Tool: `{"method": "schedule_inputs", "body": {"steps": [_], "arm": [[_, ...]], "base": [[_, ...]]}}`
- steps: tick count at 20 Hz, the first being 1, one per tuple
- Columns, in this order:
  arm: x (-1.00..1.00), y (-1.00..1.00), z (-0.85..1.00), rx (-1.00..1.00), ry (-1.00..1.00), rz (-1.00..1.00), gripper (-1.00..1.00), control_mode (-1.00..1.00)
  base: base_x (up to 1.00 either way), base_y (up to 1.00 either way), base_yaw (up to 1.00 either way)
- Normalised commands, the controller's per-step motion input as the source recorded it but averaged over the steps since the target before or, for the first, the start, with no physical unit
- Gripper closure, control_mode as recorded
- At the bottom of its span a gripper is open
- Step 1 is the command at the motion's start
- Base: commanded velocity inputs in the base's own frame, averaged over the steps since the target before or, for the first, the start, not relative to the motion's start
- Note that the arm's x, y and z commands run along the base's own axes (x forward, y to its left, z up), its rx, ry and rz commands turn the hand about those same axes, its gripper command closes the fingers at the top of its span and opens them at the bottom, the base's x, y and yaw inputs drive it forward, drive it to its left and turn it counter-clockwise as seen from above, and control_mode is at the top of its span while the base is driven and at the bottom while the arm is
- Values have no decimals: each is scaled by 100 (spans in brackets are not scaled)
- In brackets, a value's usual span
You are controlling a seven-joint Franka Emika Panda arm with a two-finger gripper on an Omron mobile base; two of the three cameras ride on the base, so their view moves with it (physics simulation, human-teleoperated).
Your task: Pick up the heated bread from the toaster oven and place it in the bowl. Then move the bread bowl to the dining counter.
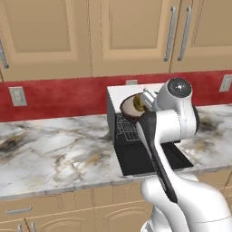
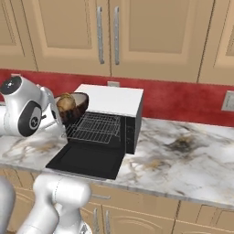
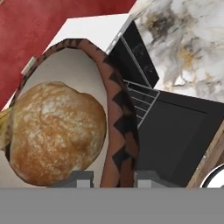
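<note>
The dark-brown bowl (image 3: 120, 127) hangs tilted in the air in front of the toaster oven (image 2: 112, 99), just above its wire rack (image 2: 96, 127). Inside the bowl lies the golden-tan heated bread (image 3: 57, 131). My gripper (image 3: 113, 177) is shut on the bowl's rim, one finger inside the wall and one outside. From the left base view the bowl (image 1: 129, 108) shows beside my hand (image 1: 148, 97); from the right, the bread (image 2: 66, 102) sits in the bowl (image 2: 77, 112) next to my arm. The oven's black door (image 2: 87, 160) lies dropped open. The dining counter is out of view.
The oven stands on a marble counter (image 1: 54, 154) backed by a red wall (image 1: 63, 97) with wooden cabinets above. The open door (image 1: 145, 156) reaches to the counter's front edge. Bare marble (image 2: 183, 155) stretches to the oven's right.
</note>
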Motion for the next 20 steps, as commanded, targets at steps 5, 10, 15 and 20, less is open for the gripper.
{"method": "schedule_inputs", "body": {"steps": [5, 10, 15, 20], "arm": [[0, 0, 0, 0, 0, 0, 100, 100], [0, 0, 0, 0, 0, 0, 100, 100], [0, 0, 0, 0, 0, 0, 100, 100], [0, 0, 0, 0, 0, 0, 100, 100]], "base": [[-53, 0, 14], [-47, 0, 28], [-28, 3, 39], [-23, 2, 50]]}}
